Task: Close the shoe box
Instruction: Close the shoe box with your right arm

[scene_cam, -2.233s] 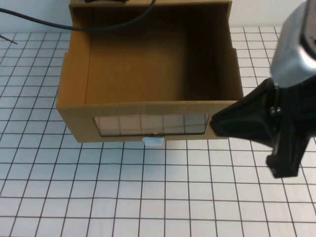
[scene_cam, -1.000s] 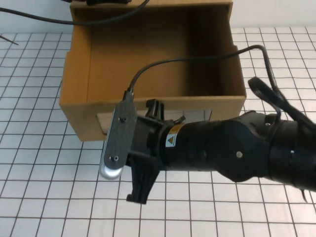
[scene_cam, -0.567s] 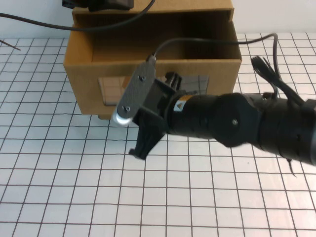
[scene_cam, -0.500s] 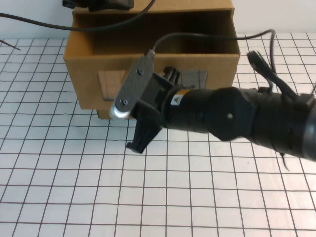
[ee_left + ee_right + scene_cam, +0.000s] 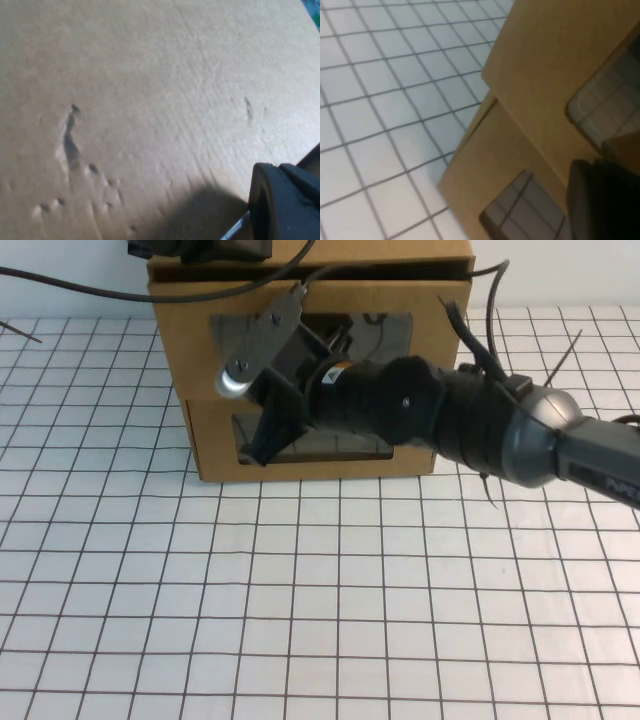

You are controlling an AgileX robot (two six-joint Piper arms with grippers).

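Note:
The shoe box (image 5: 190, 350) is a brown cardboard drawer at the far middle of the table. Its front stands nearly level with the outer case. Its clear window (image 5: 385, 332) is partly covered by my right arm, and the white tab is hidden. My right gripper (image 5: 265, 440) reaches across the box front from the right and lies against it. In the right wrist view the box front (image 5: 545, 65) and its window (image 5: 605, 110) are very close. My left gripper (image 5: 200, 248) rests on the case's top at the far edge. The left wrist view shows mostly that cardboard (image 5: 125, 100).
A narrower drawer (image 5: 215, 445) with its own window (image 5: 330, 445) sits under the shoe box; it also shows in the right wrist view (image 5: 490, 150). Black cables (image 5: 70, 285) trail over the box top. The white gridded table (image 5: 320, 600) spreads in front.
The right arm swung in from the right across the box front and moved away from me. The drawer slid back into its case; its open inside no longer shows.

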